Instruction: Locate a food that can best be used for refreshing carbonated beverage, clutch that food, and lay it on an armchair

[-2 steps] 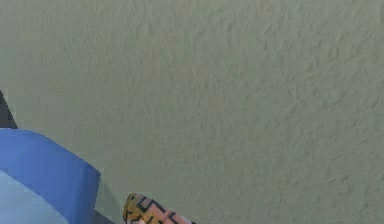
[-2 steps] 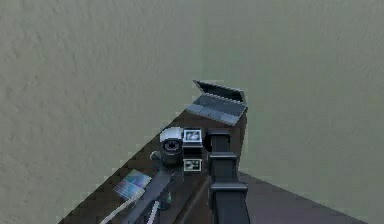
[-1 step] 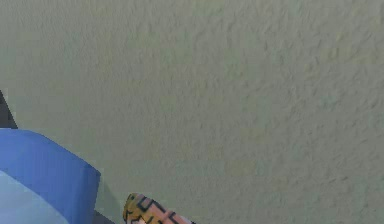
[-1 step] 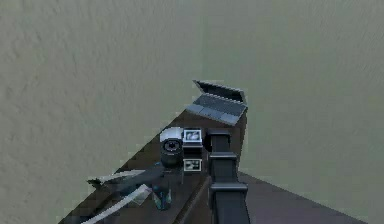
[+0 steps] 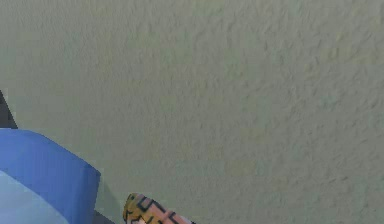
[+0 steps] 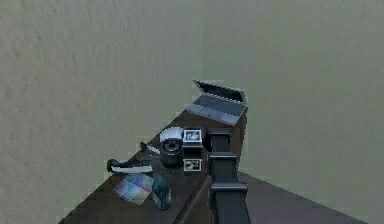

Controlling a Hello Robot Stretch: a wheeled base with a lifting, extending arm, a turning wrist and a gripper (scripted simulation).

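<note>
A dark brown table (image 6: 255, 195) runs along a beige wall in the arm side view. My arm (image 6: 226, 185) reaches over it as a dark bar, with two white marked squares (image 6: 191, 137) at its end. Left of them is the gripper (image 6: 153, 150), low over the tabletop. I cannot tell whether it holds anything. A small dark teal upright container (image 6: 162, 190) stands on the table nearer than the gripper. Its shape is too small to name.
An open grey laptop (image 6: 218, 102) sits at the table's far end. A colourful flat booklet (image 6: 133, 188) lies left of the container. In the forward view, a blue rounded object (image 5: 45, 180) and a patterned item (image 5: 150, 211) lie below a beige wall.
</note>
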